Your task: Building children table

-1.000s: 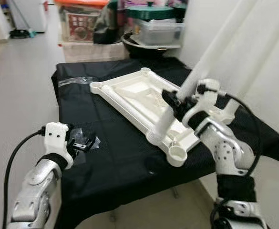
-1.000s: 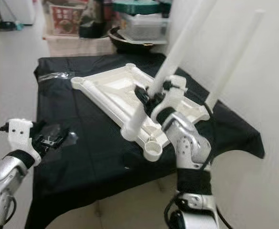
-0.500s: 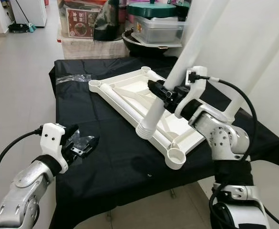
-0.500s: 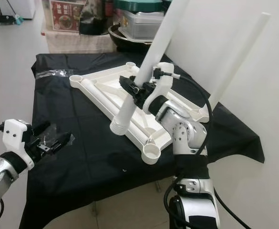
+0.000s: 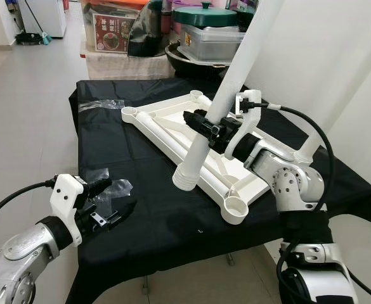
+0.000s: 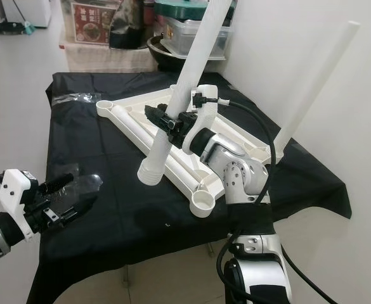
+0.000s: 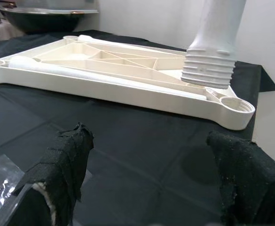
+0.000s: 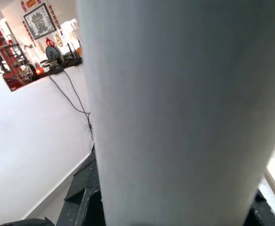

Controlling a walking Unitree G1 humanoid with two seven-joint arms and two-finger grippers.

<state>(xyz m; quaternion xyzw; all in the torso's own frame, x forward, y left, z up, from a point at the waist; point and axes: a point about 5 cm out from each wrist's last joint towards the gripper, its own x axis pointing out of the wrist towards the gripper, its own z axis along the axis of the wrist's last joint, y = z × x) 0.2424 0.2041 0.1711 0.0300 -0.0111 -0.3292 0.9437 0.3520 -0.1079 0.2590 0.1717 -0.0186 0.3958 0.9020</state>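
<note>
Left eye view: a table [image 5: 141, 209] draped in black cloth carries a white plastic tabletop [image 5: 172, 126] lying underside up, with round sockets at its corners. The right tool [image 5: 205, 125] is clamped around a long white leg [image 5: 220, 107], held tilted above the tabletop, its threaded end [image 5: 186, 179] low and clear of the plastic, its upper part rising out of the frame. A second leg [image 5: 350, 82] stands in the far right corner socket, beside the white wall. The left tool [image 5: 109, 202] hovers over the near left part of the table, fingers spread and holding nothing, next to a clear plastic bag [image 5: 106, 189]. Another bag [image 5: 103, 103] lies at the far left edge. Boxes and a dark bowl [image 5: 191, 57] sit behind the table.

Right eye view: the same layout; the nearest corner socket [image 6: 203, 204] is vacant.

Left wrist view: two black fingers [image 7: 64, 165] stand apart over the cloth; beyond them lie the tabletop and the hanging threaded end.

Right wrist view: the leg's white shaft [image 8: 184, 113] sits close before the camera.
</note>
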